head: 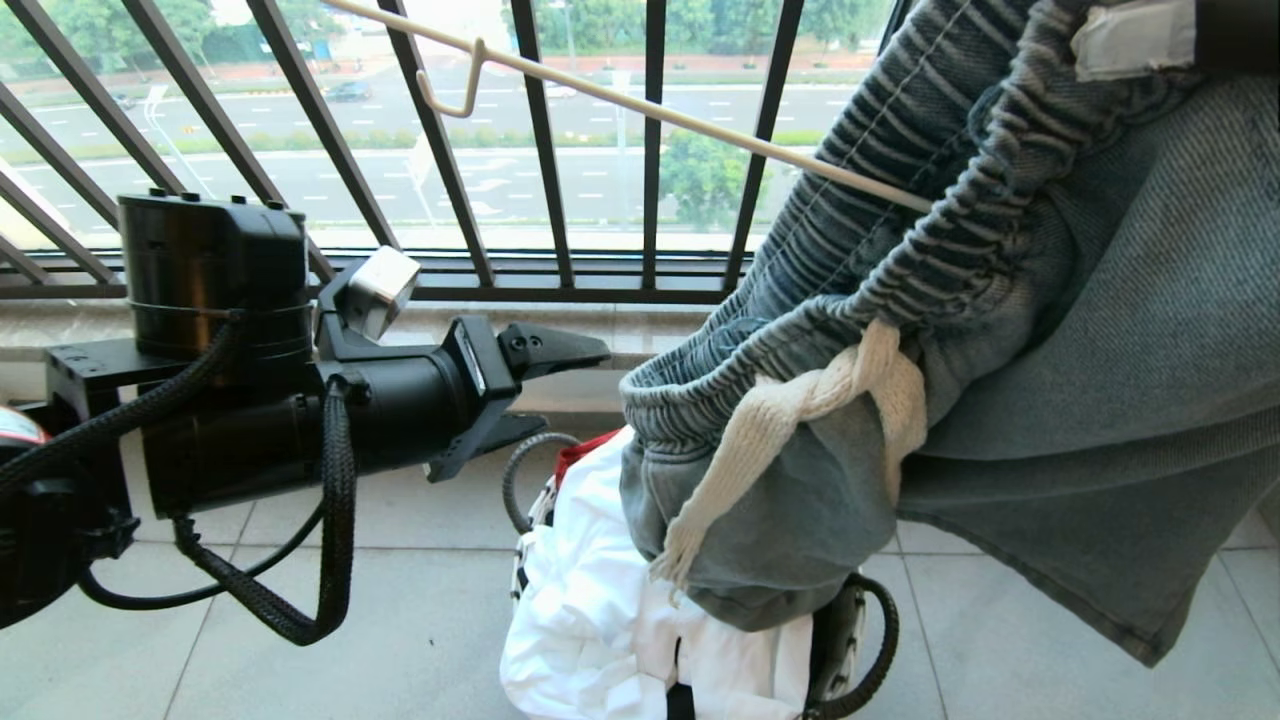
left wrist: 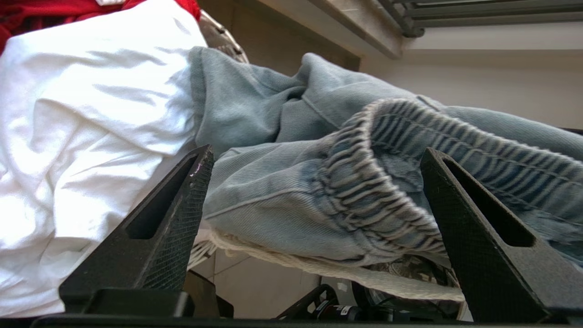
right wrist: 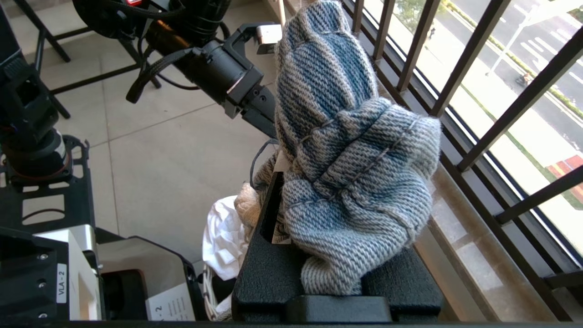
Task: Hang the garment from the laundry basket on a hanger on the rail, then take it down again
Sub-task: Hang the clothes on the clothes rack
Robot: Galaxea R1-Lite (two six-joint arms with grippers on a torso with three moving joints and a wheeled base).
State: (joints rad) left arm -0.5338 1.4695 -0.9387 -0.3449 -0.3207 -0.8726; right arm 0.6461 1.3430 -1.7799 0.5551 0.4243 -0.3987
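The right pincer (right wrist: 319,255) is clenched on the ribbed elastic waistband of the denim shorts (head: 1050,330), holding them up in front of the black barred window railing (head: 560,150); the thin cream wire hanger (head: 640,105) runs into the bunched waistband. Their cream woven drawstring (head: 790,440) and soft blue-grey folds droop above the round laundry basket (head: 860,640) and a crumpled white cloth (head: 590,610). The left pincer (head: 545,385) stands released beside the shorts, its black wedge-shaped fingers (left wrist: 168,228) spread wide and grasping nothing.
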